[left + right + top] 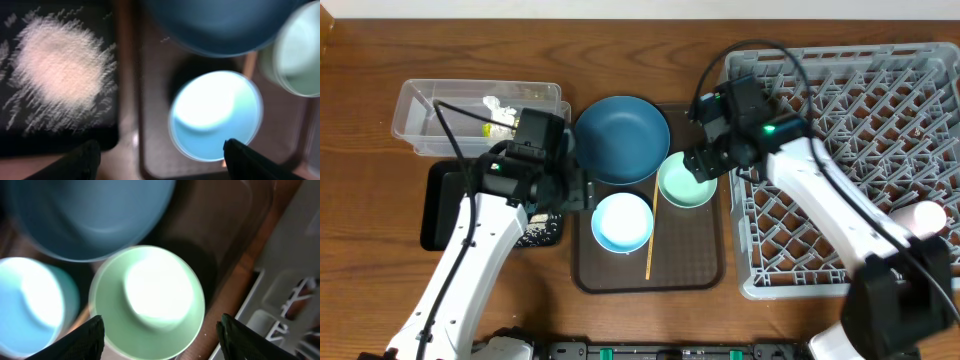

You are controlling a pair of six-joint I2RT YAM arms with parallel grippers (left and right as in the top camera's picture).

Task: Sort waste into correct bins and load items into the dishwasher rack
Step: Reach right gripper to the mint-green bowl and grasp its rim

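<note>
Left gripper (162,159): jaws spread wide, holding nothing, over the gap between the black tray and the round light-blue bowl (215,115). Its wrist cam shows the heap of white rice grains (60,65) in the shallow black tray (15,141), which the arm mostly covers in the overhead view. Right gripper (160,330), arm reaching across the grey pegged rack (840,110), is part open and empty above the round mint-green bowl (147,302).

Two bowls were out there: one light-blue bowl (622,221), one mint-green bowl (686,182). One dark-blue plate (622,138) at the far side, one chopstick (651,240). On the left, two bins: one clear tub (420,110), one black tray (445,205). On the right, one rack (880,100), one cup (926,216).
</note>
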